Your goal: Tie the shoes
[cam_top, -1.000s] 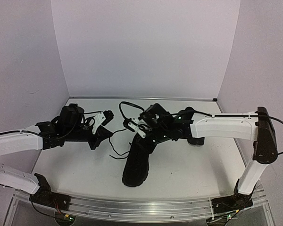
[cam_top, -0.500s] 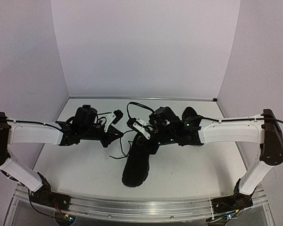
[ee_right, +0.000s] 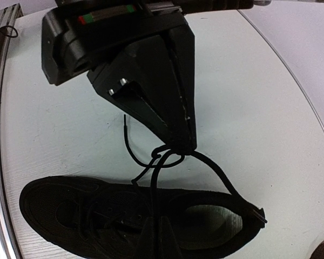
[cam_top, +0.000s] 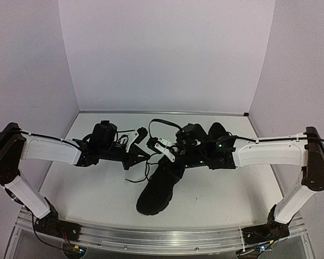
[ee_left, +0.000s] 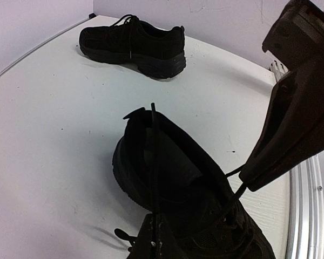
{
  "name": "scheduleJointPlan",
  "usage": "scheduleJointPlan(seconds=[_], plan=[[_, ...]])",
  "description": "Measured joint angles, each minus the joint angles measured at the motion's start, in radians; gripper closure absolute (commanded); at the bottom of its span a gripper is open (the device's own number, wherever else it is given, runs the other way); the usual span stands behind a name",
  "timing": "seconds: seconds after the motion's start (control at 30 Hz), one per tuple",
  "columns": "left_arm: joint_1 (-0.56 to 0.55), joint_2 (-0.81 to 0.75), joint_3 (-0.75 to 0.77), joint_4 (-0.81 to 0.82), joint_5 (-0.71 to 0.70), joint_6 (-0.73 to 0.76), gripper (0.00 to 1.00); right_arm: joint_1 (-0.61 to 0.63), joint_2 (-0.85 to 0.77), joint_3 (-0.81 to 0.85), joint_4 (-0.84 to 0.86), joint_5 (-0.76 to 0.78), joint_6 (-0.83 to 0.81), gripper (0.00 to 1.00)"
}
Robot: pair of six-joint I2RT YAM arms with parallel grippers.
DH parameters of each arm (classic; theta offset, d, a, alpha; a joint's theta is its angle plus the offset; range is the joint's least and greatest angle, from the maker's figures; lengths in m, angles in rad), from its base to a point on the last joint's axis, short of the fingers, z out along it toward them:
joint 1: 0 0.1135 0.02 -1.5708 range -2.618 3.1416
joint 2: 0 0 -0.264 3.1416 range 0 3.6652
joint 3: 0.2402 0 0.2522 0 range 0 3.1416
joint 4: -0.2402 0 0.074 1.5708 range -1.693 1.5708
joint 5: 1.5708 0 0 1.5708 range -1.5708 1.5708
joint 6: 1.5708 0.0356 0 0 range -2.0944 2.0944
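One black shoe [cam_top: 156, 189] lies mid-table with its toe toward me; its pale green insole [ee_right: 210, 218] shows in the right wrist view. The other shoe [cam_top: 216, 130] sits at the back right, partly behind the right arm, and shows whole as the far shoe [ee_left: 132, 43] in the left wrist view. My left gripper [cam_top: 144, 153] hangs just left of the near shoe's heel, shut on a taut lace [ee_left: 153, 162]. My right gripper [cam_top: 171, 159] hangs over the heel, shut on the other lace [ee_right: 156, 183]. The laces cross in a small loop [ee_right: 170, 156] beside the left gripper's tip.
White walls close the table at the back and both sides. A metal rail [cam_top: 151, 237] runs along the near edge. A loose lace end [cam_top: 135, 178] trails on the table left of the near shoe.
Both grippers have moved to the right, the left one further, so they now stand closer together. The near shoe has swung, its heel dragged to the right by the laces.
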Motion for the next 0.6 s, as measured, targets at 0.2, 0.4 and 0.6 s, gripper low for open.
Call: scheduleJointPlan(seconds=[0.2,0.4,0.6], plan=[[-0.001,0.045,0.011,0.031,0.020,-0.002,1.00,0.000,-0.005,-0.014,0.007,-0.015,-0.017,1.00],[-0.013,0.067,0.045,-0.029,0.124,0.056,1.00,0.000,-0.018,-0.032,0.017,-0.014,-0.022,1.00],[-0.043,0.054,0.045,-0.097,0.239,0.088,1.00,-0.003,-0.051,-0.065,0.026,-0.007,-0.018,1.00]])
